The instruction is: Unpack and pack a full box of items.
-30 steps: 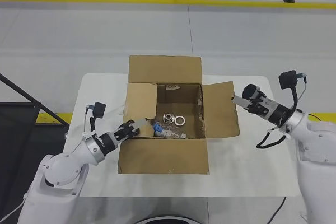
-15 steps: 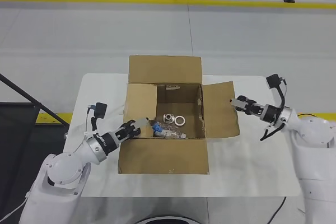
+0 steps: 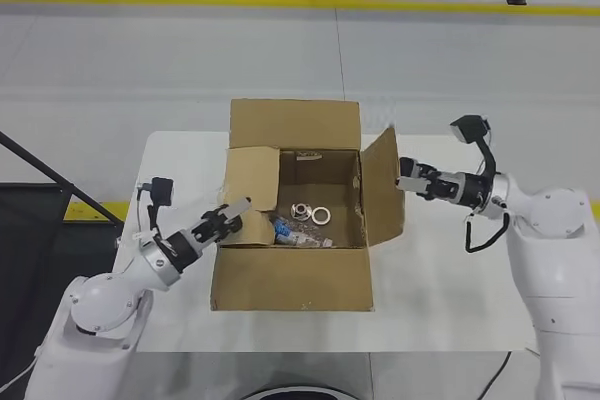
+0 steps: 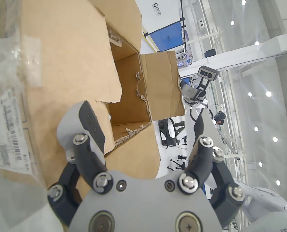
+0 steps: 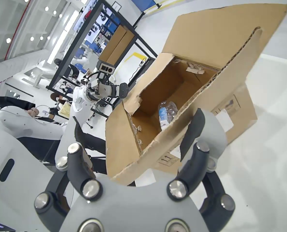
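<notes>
cardboard box (image 3: 290,280) mid-table, plastic bottle (image 3: 298,236) inside | left gripper (image 3: 238,210) at its 9 o'clock, spread wide over left flap (image 3: 252,175), seemingly touching it | right gripper (image 3: 403,184) at 3 o'clock, spread wide astride raised right flap (image 3: 383,185)

Spread fingers (image 4: 90,121) around box flap (image 4: 133,155)

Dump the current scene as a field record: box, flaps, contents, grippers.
box: cardboard box, open, on white table
back flap: folded back
left flap: folded inward, left gripper at its edge, fingers open
right flap: tilted up, edge between right gripper open fingers
contents: plastic bottle, two rings on box floor
</notes>
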